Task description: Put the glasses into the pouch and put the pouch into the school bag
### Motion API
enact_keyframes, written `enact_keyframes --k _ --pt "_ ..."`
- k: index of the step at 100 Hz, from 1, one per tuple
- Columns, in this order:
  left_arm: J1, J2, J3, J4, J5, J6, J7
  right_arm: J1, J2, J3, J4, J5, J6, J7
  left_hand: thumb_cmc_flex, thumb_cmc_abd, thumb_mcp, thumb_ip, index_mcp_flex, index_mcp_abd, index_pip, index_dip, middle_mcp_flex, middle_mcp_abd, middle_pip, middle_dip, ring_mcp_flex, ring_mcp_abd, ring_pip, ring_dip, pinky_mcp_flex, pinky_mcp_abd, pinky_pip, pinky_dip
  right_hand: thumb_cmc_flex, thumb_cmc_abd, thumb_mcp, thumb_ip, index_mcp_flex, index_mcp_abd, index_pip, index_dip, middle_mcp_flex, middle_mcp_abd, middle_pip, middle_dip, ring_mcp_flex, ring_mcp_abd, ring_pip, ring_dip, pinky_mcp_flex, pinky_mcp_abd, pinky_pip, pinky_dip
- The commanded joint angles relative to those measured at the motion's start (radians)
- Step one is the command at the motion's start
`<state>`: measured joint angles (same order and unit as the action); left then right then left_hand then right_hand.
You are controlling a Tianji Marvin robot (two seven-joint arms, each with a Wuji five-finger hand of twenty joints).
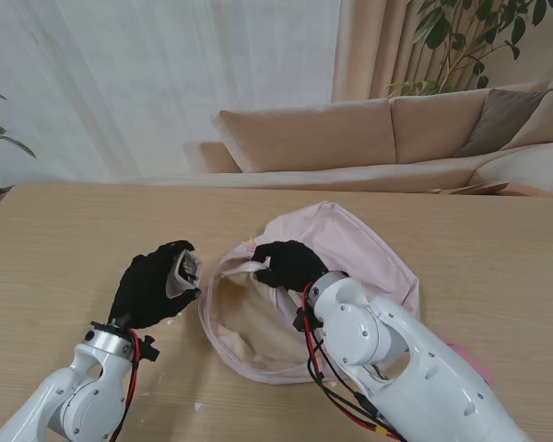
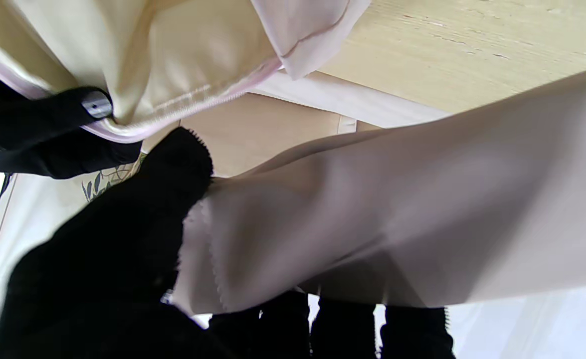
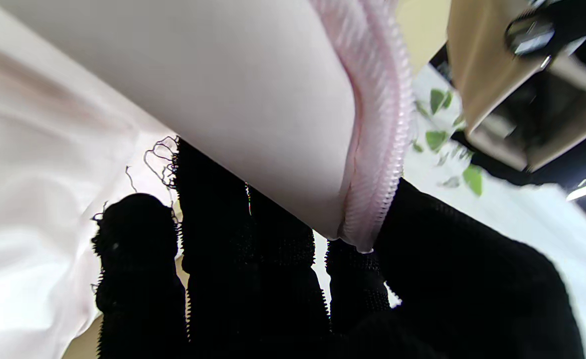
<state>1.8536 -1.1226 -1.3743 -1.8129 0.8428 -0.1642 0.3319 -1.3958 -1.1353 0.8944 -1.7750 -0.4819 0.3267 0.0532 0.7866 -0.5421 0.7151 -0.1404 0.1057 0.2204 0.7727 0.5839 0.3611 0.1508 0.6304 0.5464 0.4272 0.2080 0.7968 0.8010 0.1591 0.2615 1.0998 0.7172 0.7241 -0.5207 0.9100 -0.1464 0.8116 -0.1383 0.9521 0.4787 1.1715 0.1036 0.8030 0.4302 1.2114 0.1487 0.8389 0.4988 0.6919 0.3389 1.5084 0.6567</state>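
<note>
Both hands grip: left hand (image 1: pixel 152 284) holds the pouch (image 1: pixel 185 270), right hand (image 1: pixel 288 264) the school bag (image 1: pixel 369 253) rim.

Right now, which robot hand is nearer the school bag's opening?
Right. The right robot hand grips the zipper rim of the pink school bag, holding the opening up. The left robot hand holds the pouch just left of the opening, not touching it.

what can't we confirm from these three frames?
- Glasses: not clearly seen in any view. The pouch is wrapped by the left hand; its open mouth shows dark in the right wrist view, contents blurred.
- Bag interior: stand view shows much of the lining; the right hand and arm cover the right side.
- Pink thing beside the right arm: mostly hidden, can't identify.
</note>
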Motion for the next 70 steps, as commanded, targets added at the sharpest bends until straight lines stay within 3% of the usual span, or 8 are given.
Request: enact_keyframes --k 1,17,46,70 --pt "0.01 0.0 0.005 -0.029 0.004 -0.006 -0.03 -0.006 -0.006 0.019 -0.016 0.007 0.023 -0.011 0.076 0.086 0.08 0.059 0.018 -0.038 0.052 -0.007 -0.036 0.013 -0.013 -0.01 -0.012 -0.015 0.022 0.029 0.008 -0.003 0.053 0.033 0.024 0.005 0.035 0.009 0.054 -0.074 0.036 0.004 0.025 0.009 0.0 0.001 0.034 0.032 0.024 0.012 0.014 0.03 0.029 0.017" --pt "0.003 0.01 0.023 -0.056 0.016 -0.004 -0.087 -0.031 -0.022 0.067 -0.045 0.029 0.067 -0.068 0.079 0.088 0.077 0.06 0.018 -0.038 0.054 -0.005 -0.032 0.012 -0.014 -0.01 -0.012 -0.015 0.022 0.03 0.009 -0.001 0.053 0.033 0.029 0.002 0.037 0.007 0.056 -0.065 0.038 -0.001 0.027 0.017 0.001 0.0 0.038 0.037 0.026 0.011 0.017 0.037 0.034 0.018" --pt "-0.057 0.034 0.086 -0.102 0.066 0.003 -0.216 -0.056 -0.019 0.089 -0.062 0.03 0.064 -0.067 0.089 0.093 0.071 0.061 0.016 -0.042 0.076 0.014 -0.018 0.011 -0.015 -0.011 -0.009 -0.016 0.019 0.03 0.013 -0.003 0.055 0.035 0.031 0.005 0.034 0.005 0.057 -0.065 0.04 -0.003 0.025 0.018 0.002 0.0 0.039 0.04 0.028 0.01 0.019 0.04 0.038 0.017" --pt "-0.122 0.053 0.134 -0.095 0.106 -0.066 -0.293 -0.062 -0.019 0.095 -0.062 0.036 0.057 -0.068 0.078 0.085 0.085 0.062 0.015 -0.049 0.105 0.039 0.006 0.001 -0.013 -0.009 0.014 -0.025 0.01 0.023 0.035 -0.003 0.054 0.032 0.032 0.005 0.034 0.005 0.058 -0.065 0.041 -0.002 0.025 0.019 0.004 0.0 0.039 0.036 0.028 0.008 0.022 0.04 0.039 0.016"
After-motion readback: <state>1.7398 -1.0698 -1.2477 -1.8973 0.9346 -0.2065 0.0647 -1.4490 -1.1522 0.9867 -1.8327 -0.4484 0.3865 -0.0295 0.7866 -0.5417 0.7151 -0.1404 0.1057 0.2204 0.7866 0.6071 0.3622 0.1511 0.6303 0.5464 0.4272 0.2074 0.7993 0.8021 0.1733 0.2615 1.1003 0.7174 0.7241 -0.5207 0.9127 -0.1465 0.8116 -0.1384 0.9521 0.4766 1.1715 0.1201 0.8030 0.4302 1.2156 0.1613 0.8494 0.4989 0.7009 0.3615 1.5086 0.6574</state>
